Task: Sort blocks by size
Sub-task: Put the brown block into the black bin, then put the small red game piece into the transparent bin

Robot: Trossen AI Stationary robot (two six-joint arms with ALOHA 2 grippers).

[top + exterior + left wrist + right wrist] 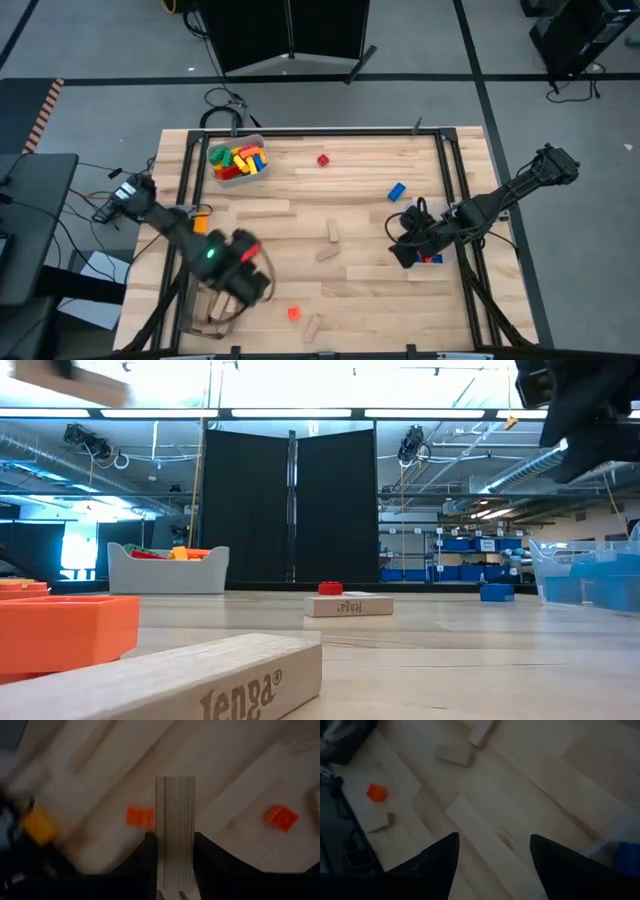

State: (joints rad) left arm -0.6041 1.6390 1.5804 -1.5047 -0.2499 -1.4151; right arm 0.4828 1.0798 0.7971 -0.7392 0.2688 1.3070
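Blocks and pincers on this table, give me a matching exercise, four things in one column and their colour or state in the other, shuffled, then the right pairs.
Column one:
1. left pincer
2. right pincer
3. grey bin
4. lone block near the table's right rail

Column two:
A. open, nothing between its fingers
B. blue
C. shut on a tan wooden block
D. holds a mix of red, yellow and green bricks

Pairs: 1-C, 2-A, 3-D, 4-B
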